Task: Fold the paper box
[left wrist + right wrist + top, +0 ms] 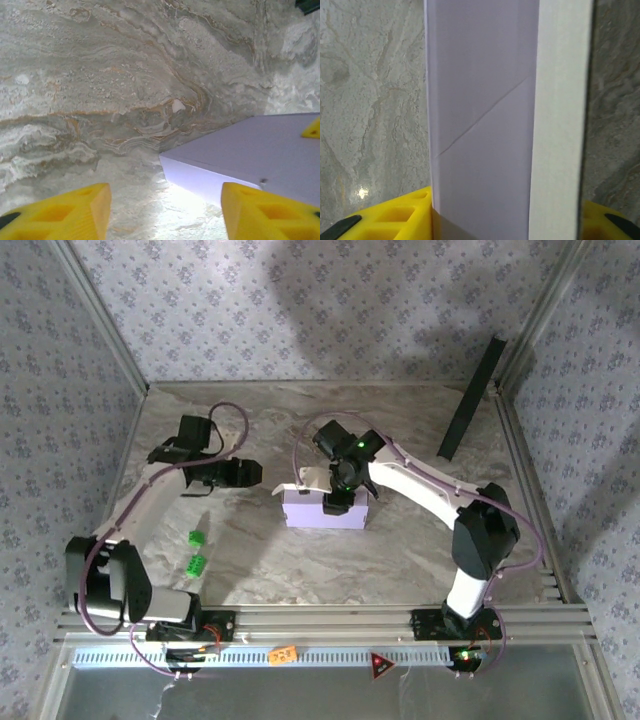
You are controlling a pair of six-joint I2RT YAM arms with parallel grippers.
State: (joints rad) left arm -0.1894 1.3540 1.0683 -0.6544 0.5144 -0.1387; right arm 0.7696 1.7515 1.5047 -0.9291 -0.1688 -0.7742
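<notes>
The paper box (318,512) stands folded as a flat lavender box in the middle of the marble table, with a beige flap sticking up at its back left. My right gripper (338,502) comes down on it from above. In the right wrist view its yellow fingers (395,217) are on both sides of the lavender panel (480,125), but it is partly open, not shut on the box. My left gripper (256,472) hangs just left of the box. Seen from the left wrist, its gripper (162,215) is open over bare table, and the box's corner (250,150) lies ahead to the right, untouched.
Two small green blocks (196,538) (196,563) lie on the table's left front. A long black panel (470,400) leans in the back right corner. Patterned walls close three sides, and a metal rail (320,620) runs along the near edge.
</notes>
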